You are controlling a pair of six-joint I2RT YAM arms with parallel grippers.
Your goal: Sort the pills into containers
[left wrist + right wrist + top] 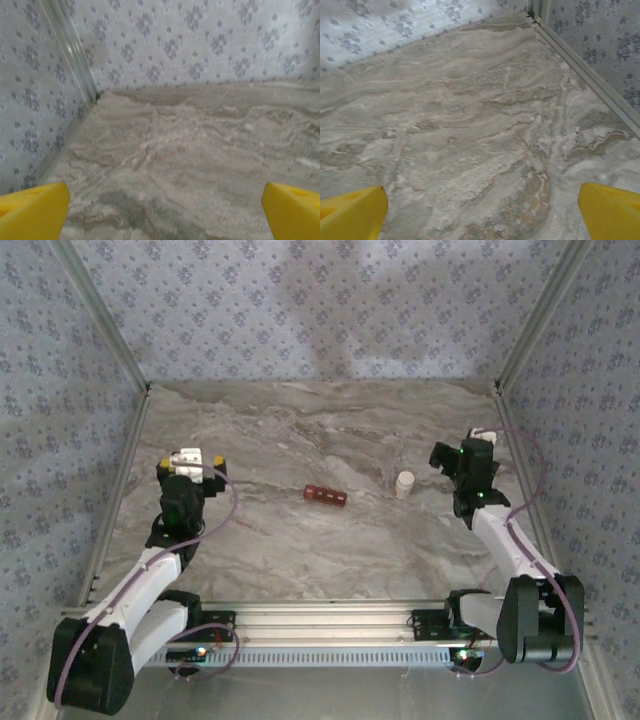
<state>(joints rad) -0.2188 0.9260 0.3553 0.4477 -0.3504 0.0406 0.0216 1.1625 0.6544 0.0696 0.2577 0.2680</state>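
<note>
My left gripper (165, 207) has its yellow fingers (35, 212) spread wide over bare marble table (190, 150). The right gripper (482, 207) is spread just as wide above the same stone, holding nothing. From above, the left one sits at the table's left side and the right one at the right side. The containers (325, 494), a dark red-brown strip, lie near the middle between them, well apart from both. A small white bottle (404, 484) stands to the strip's right, nearer my right gripper.
</note>
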